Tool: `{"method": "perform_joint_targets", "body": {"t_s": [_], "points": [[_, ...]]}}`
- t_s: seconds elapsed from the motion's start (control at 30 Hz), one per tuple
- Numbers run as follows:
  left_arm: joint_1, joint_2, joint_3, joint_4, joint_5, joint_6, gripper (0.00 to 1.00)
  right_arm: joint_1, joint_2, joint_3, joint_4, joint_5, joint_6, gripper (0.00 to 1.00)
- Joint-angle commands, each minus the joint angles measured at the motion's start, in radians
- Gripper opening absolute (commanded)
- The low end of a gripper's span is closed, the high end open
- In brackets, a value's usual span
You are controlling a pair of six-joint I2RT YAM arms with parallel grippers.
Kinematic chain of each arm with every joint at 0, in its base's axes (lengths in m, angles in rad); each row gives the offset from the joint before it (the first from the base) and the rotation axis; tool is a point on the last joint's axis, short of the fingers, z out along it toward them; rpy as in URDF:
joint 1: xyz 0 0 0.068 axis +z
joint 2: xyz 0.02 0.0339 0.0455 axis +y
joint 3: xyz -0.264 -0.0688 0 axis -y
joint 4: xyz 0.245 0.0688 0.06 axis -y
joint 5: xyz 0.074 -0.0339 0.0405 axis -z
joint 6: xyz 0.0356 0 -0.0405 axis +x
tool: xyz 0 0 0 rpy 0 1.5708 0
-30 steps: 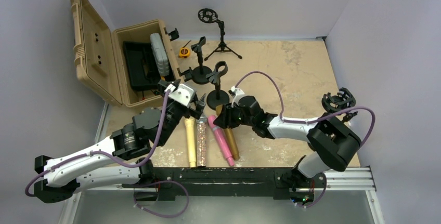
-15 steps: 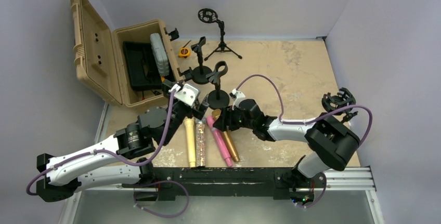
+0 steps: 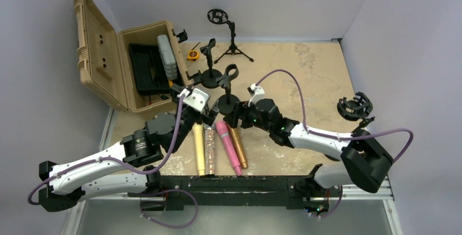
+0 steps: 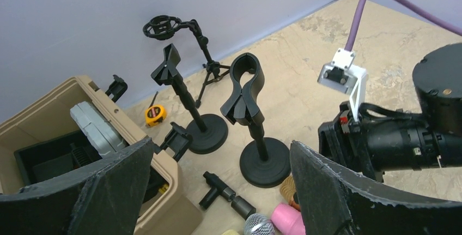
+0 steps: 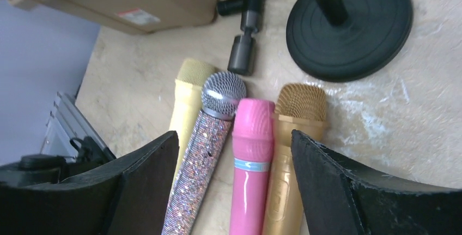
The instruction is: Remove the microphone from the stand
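Observation:
Several microphones lie side by side on the table: yellow [image 3: 199, 148], glittery silver [image 3: 210, 149], pink [image 3: 229, 146] and gold [image 3: 238, 148]. They also show in the right wrist view: yellow [image 5: 186, 100], glittery [image 5: 211, 131], pink [image 5: 251, 158], gold [image 5: 291, 153]. A black round-base stand [image 3: 228, 82] stands just behind them with its clip [image 4: 244, 85] empty. My left gripper [image 3: 208, 116] is open and empty above the microphone heads [image 4: 220, 153]. My right gripper [image 3: 233, 120] is open and empty over the pink and gold microphones [image 5: 234, 137].
A second empty stand [image 3: 209, 60] and a tripod stand with a shock mount [image 3: 225, 28] stand further back. An open tan case [image 3: 136, 66] is at the left. A yellow tape measure [image 3: 192, 55], a small black adapter [image 4: 229, 194] and another shock mount [image 3: 354, 107] lie about.
My right gripper has drawn back up off the gold microphone, and its elbow has swung right. My left gripper has barely moved. The pink and gold microphones lie straighter.

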Motion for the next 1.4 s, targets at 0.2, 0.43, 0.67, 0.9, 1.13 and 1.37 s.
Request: {"method": "perform_joint_targets", "body": {"t_s": [0.2,0.43,0.67,0.9,1.13,1.37], "points": [[0.003,-0.041,-0.002,0.036,-0.017,-0.003,0.92,0.003,-0.115,0.170,-0.187,0.290,0.044,0.81],[0.003,-0.061,0.003,0.017,0.000,-0.022,0.92,-0.005,-0.173,0.228,-0.249,0.455,0.114,0.85],[0.002,-0.074,0.015,-0.007,0.027,-0.051,0.92,-0.040,-0.210,0.339,-0.335,0.619,0.133,0.95],[0.002,-0.066,0.020,-0.024,0.059,-0.073,0.92,-0.210,-0.319,0.400,-0.440,0.701,0.169,0.99],[0.002,-0.059,0.035,-0.050,0.091,-0.100,0.92,-0.223,-0.318,0.594,-0.695,0.874,0.268,0.99],[0.002,-0.056,0.038,-0.059,0.112,-0.120,0.92,-0.241,-0.373,0.689,-0.850,1.018,0.372,0.90]]}}
